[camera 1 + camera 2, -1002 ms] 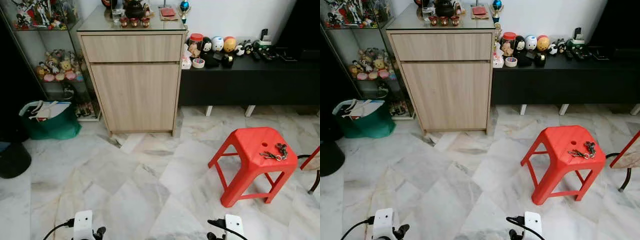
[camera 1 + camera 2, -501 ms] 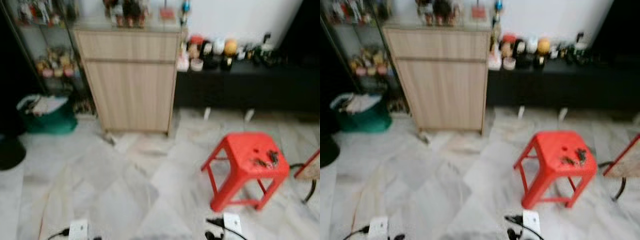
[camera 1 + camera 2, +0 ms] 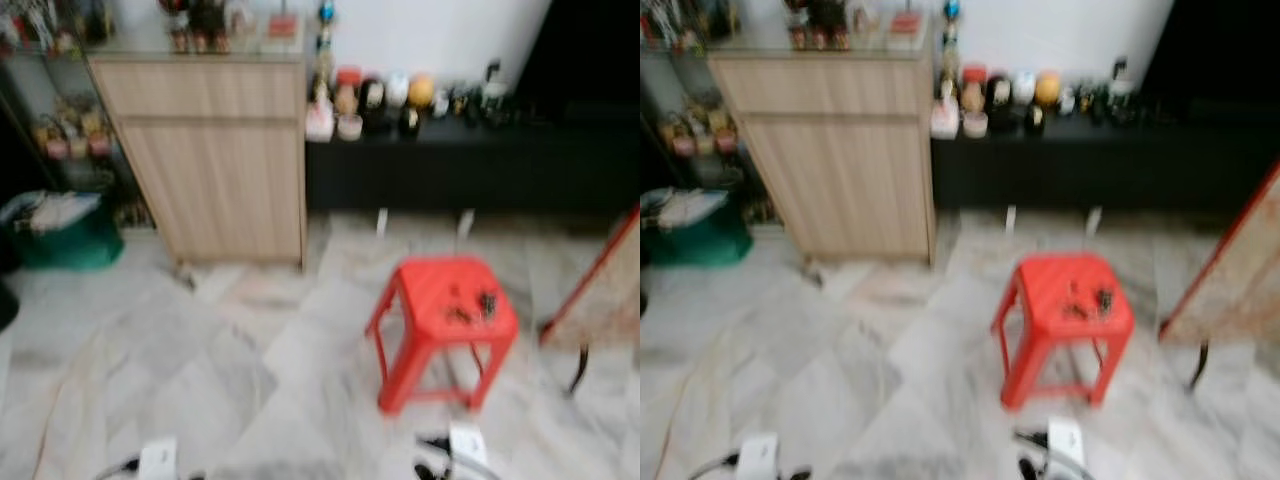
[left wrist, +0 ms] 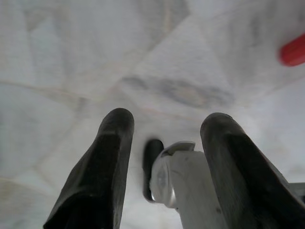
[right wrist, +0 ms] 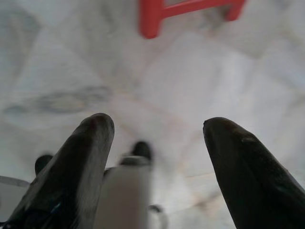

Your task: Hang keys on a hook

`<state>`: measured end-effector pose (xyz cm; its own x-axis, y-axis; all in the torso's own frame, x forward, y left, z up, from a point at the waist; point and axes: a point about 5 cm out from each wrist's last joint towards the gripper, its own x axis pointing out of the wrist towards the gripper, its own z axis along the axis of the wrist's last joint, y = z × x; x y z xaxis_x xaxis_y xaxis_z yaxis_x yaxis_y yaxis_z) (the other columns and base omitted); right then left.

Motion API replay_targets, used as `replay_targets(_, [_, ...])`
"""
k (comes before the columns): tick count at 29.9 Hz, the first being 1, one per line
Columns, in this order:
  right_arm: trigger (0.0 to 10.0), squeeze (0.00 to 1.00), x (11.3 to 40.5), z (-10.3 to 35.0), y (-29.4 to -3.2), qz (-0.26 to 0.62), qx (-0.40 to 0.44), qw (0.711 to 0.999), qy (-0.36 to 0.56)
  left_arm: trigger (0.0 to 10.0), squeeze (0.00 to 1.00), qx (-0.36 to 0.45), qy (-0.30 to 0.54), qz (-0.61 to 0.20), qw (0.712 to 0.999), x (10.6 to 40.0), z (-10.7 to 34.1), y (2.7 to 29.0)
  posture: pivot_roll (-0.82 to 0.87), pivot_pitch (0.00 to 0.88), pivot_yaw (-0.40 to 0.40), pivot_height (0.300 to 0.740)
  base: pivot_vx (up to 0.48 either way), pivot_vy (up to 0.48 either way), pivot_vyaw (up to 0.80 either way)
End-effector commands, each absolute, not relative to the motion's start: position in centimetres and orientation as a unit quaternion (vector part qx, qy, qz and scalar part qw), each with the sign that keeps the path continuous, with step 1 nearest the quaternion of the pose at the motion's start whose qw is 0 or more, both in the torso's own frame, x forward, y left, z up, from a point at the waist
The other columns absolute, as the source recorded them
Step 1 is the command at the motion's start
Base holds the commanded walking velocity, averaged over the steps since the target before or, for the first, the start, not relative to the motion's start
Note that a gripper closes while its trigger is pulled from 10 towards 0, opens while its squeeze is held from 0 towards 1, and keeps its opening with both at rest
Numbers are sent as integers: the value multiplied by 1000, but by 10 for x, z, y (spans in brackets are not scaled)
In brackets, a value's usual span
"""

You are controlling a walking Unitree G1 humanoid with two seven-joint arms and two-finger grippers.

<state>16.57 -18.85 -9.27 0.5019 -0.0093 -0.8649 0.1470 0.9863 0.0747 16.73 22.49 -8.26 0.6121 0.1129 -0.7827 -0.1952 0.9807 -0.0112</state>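
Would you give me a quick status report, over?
Left gripper and right gripper open, empty, well above floor. Keys lie on red stool ahead-right. Bare floor between.

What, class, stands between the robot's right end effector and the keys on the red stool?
Nothing visible does. The keys lie on top of the red stool, and bare marble floor separates it from the right end effector, which hangs well above the floor with its fingers apart.
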Motion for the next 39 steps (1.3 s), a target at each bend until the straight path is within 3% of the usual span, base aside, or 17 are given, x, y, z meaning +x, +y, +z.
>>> replay_targets(1, [10000,0,171,-91,-182,-40,76,868,490,10000,0,-37,442,91,892,162,-84,232,71,0,-34,740,0,-398,0])
replay_targets(10, [10000,0,172,-91,-182,-39,74,867,490,10000,0,-38,441,92,892,163,-83,233,72,0,-35,740,0,-375,0])
replay_targets(27, [10000,0,172,-91,-182,-37,73,868,490,10000,0,-50,439,102,891,160,-82,242,70,0,-39,740,0,0,0])
replay_targets(39, [10000,0,173,-90,-183,-35,71,869,488,10000,0,-51,439,93,892,168,-82,231,65,0,-39,740,0,0,0])
